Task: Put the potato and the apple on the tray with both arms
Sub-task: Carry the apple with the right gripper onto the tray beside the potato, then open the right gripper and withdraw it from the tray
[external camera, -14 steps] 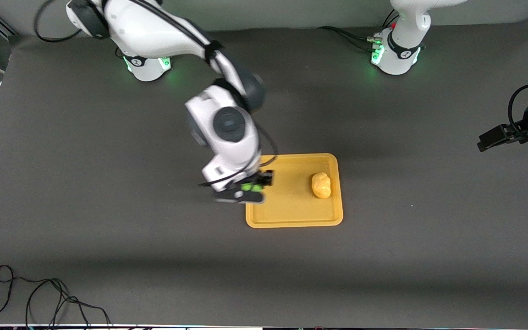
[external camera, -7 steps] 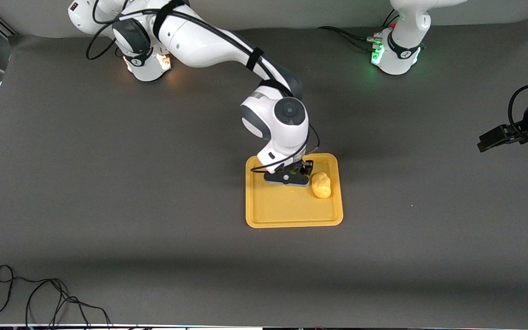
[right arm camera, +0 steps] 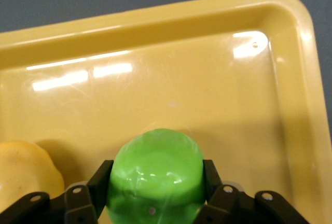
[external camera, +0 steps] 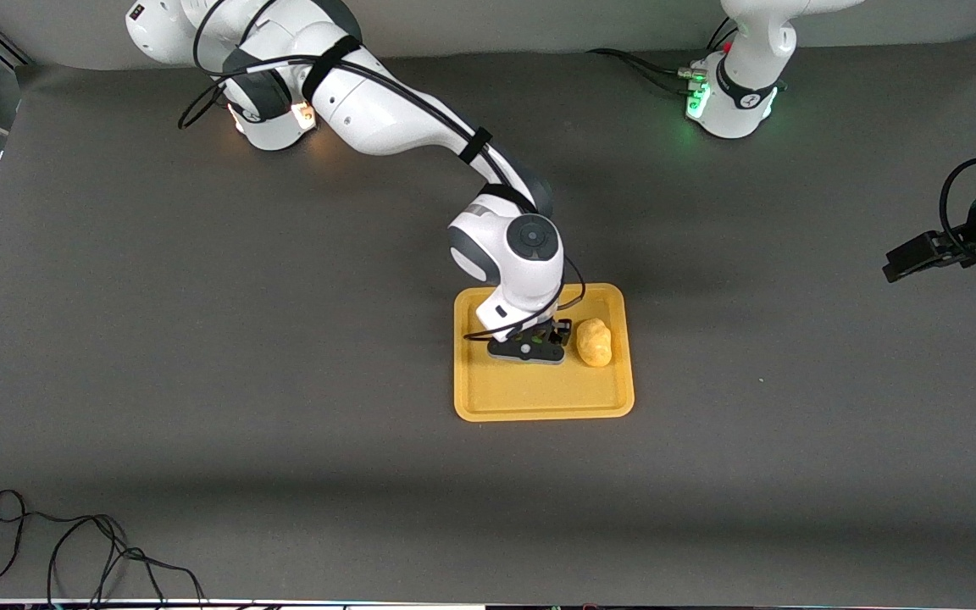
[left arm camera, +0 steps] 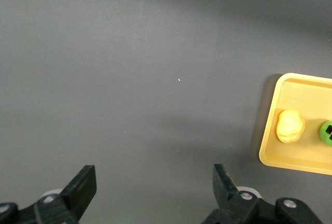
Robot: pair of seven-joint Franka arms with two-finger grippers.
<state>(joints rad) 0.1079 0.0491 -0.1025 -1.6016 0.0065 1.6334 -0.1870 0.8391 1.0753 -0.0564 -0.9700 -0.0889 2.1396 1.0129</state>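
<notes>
Although the right arm's wrist covers most of it in the front view, the apple (right arm camera: 155, 175) shows plainly in the right wrist view, clamped between the two fingers of the right gripper (external camera: 530, 346), whose rear parts are cut off at that picture's edge. It hangs low over the tray (external camera: 539, 405), and whether it touches the tray floor cannot be told. There is one tray, one apple and one potato (external camera: 594, 341). The potato lies on the tray just beside the gripper, toward the left arm's end. Well apart from the tray, at that same end of the table, the left gripper (left arm camera: 154, 189) waits above bare mat with its fingers spread wide and nothing between them; the front view cuts that arm off at the edge.
</notes>
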